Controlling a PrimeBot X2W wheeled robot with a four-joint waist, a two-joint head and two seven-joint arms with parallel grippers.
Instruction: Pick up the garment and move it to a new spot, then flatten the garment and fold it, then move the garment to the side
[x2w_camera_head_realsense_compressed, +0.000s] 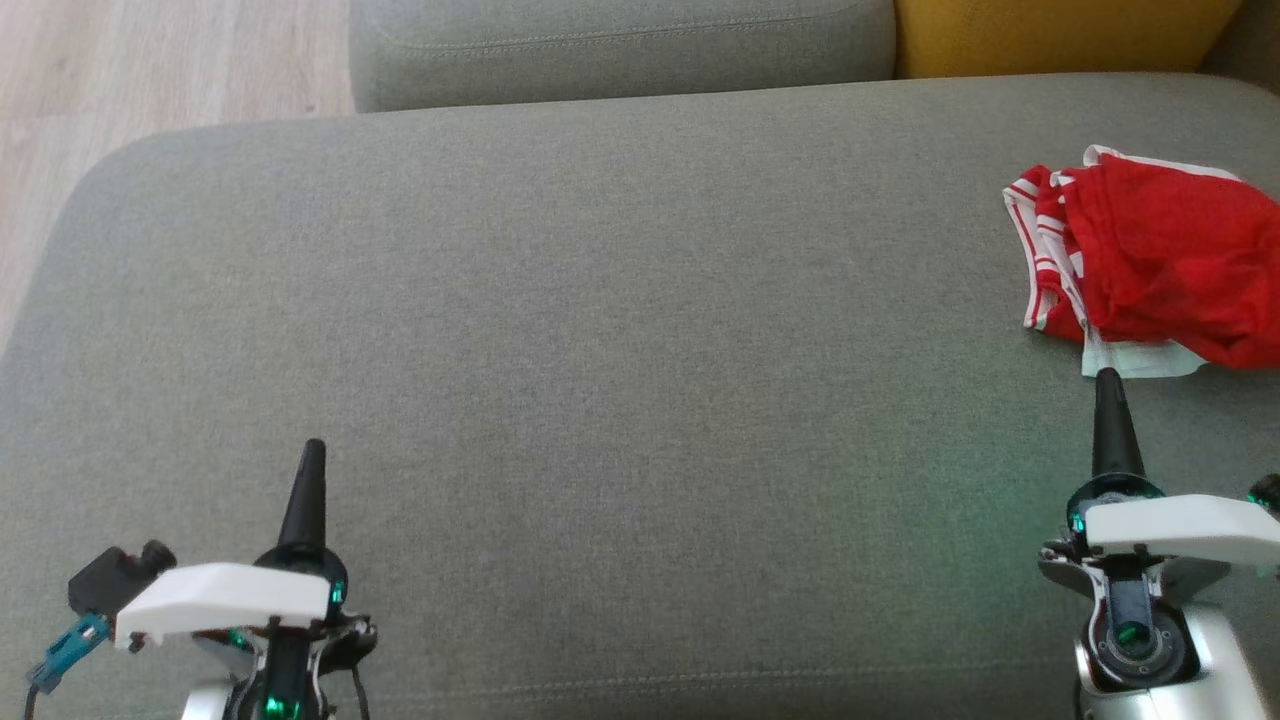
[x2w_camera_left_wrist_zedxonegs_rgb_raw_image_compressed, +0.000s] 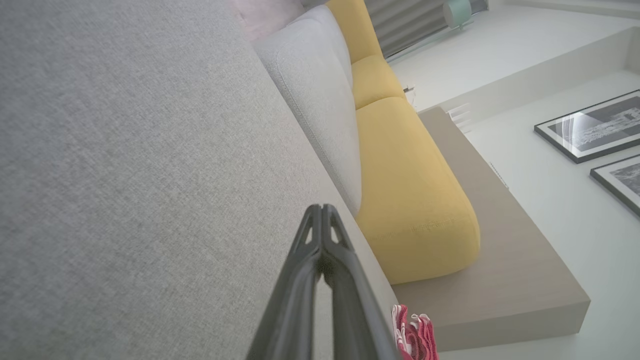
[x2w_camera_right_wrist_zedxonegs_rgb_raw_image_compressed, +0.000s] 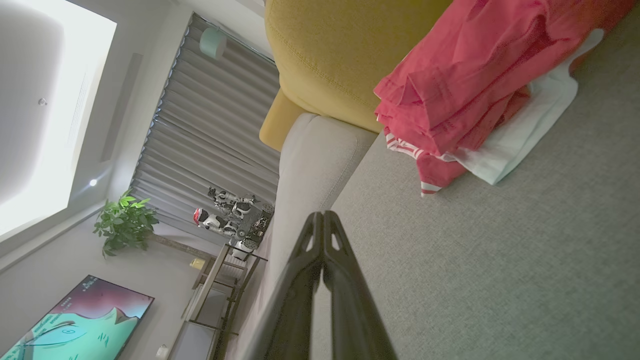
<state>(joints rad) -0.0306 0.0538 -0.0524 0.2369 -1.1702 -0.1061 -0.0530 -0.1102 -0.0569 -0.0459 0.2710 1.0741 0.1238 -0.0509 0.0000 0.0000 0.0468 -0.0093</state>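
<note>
low in the head view, closest to the lens, the left gripper (x2w_camera_head_realsense_compressed: 314, 450) rests over the front left of the grey seat cushion (x2w_camera_head_realsense_compressed: 600, 300), its two dark fingers pressed together into one thin point, nothing between them. its own wrist view shows the same: both fingers meet at the tips with bare grey weave beside them.

the right gripper (x2w_camera_head_realsense_compressed: 1105, 380) sits at the front right, likewise closed tight and empty, its tip aimed at the garment (x2w_camera_head_realsense_compressed: 1160, 250). from the head the tip looks to reach the white edge of the cloth; the right wrist view shows a strip of grey cushion between the fingers and the fabric, so the two are near but apart.

the garment is a red piece with red-and-white striped trim and a white layer under its near edge. it lies folded in a compact, layered bundle at the far right of the seat cushion, partly cut off by the frame edge, well apart from the left gripper.

behind the seat runs a grey back cushion (x2w_camera_head_realsense_compressed: 620, 50), with a yellow cushion (x2w_camera_head_realsense_compressed: 1050, 35) beside it on the right. pale wooden floor (x2w_camera_head_realsense_compressed: 150, 60) shows at the upper left.
</note>
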